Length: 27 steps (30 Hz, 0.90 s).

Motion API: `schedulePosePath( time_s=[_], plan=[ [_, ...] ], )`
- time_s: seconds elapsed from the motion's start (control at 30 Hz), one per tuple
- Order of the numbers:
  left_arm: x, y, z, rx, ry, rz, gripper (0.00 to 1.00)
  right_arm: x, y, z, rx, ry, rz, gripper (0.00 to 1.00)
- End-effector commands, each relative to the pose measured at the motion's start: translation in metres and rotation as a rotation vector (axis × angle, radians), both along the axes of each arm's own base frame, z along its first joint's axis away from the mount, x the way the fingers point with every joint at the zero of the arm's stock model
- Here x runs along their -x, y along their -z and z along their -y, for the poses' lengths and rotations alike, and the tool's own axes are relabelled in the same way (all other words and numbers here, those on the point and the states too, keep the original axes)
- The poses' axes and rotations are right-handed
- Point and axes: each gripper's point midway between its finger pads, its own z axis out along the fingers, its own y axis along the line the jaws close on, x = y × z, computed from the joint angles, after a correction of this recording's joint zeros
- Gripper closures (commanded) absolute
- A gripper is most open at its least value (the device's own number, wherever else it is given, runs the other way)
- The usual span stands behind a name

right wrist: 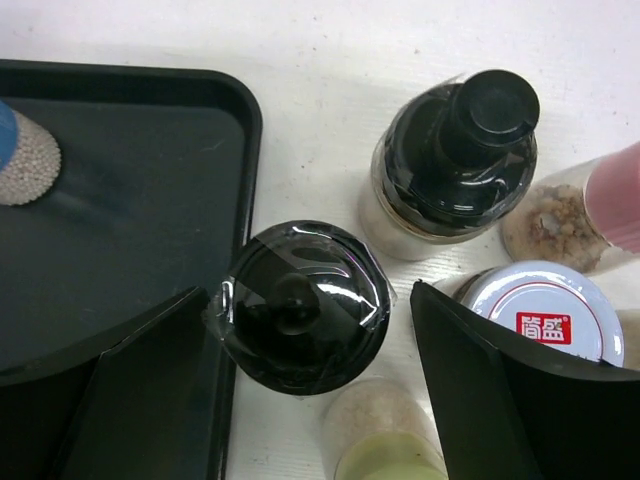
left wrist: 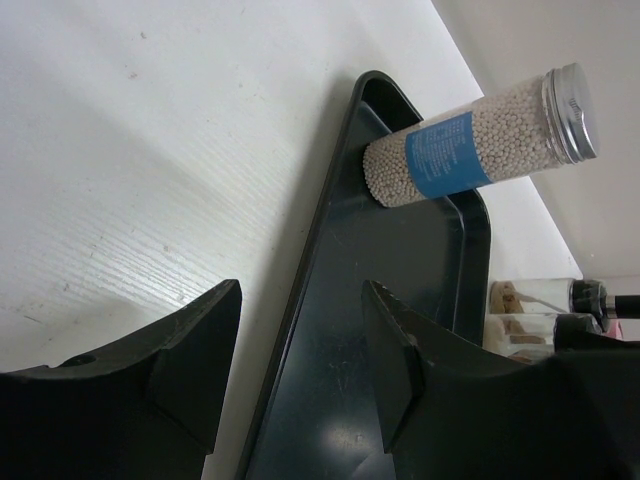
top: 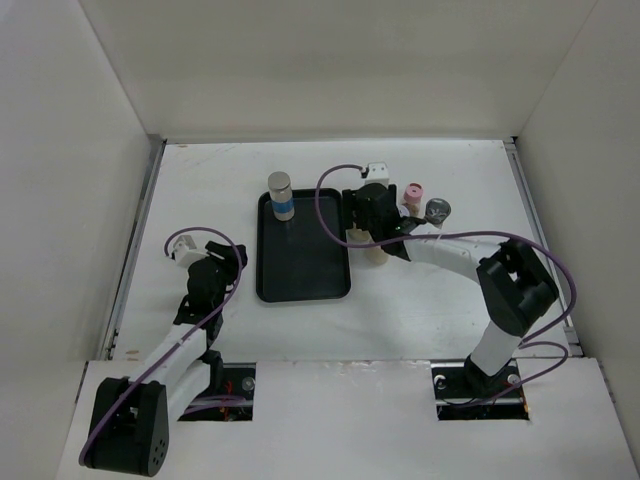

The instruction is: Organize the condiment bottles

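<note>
A blue-labelled condiment bottle [top: 281,195] with a silver cap stands in the far left corner of the black tray [top: 300,265]. The other condiment bottles cluster on the table right of the tray. My right gripper [right wrist: 310,292] hangs open over them, its fingers on either side of a black-capped bottle [right wrist: 305,305] next to the tray's edge. Around it stand another black-capped bottle [right wrist: 455,160], a pink-capped one [right wrist: 620,200], a white-lidded one [right wrist: 545,310] and a cream-capped one [right wrist: 390,460]. My left gripper [left wrist: 300,330] is open and empty at the tray's left rim [left wrist: 300,300].
White walls enclose the table on three sides. In the top view the right arm [top: 500,290] reaches in from the right over the bottle cluster. The pink cap [top: 414,193] and a grey cap [top: 437,209] show beside its gripper [top: 368,222].
</note>
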Motion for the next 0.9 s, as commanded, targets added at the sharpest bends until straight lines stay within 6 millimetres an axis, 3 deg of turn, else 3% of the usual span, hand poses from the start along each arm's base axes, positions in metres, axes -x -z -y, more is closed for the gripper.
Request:
schedulePosePath(
  time_s=[0.0, 0.27, 0.37, 0.57, 0.7, 0.87],
  plan=[
    [-0.006, -0.017, 0.001, 0.005, 0.002, 0.066, 0.51, -0.011, -0.018, -0.001, -0.034, 0.032, 0.037, 0.15],
    [-0.008, -0.017, 0.007, 0.004, 0.021, 0.067, 0.51, -0.020, -0.027, -0.005, -0.056, 0.036, 0.071, 0.42],
    [-0.007, -0.019, 0.007, 0.007, 0.029, 0.073, 0.51, -0.024, -0.044, -0.002, -0.089, 0.046, 0.108, 0.47],
    [-0.007, -0.019, 0.006, -0.004, 0.022, 0.079, 0.51, -0.023, -0.103, -0.003, -0.155, 0.035, 0.227, 0.47],
    [-0.008, -0.021, 0.005, -0.004, 0.018, 0.084, 0.51, -0.022, -0.129, -0.021, -0.203, -0.004, 0.275, 0.48],
    [-0.007, -0.019, 0.004, -0.003, 0.014, 0.074, 0.51, -0.036, -0.121, -0.063, -0.220, -0.079, 0.259, 0.48]
  ],
)
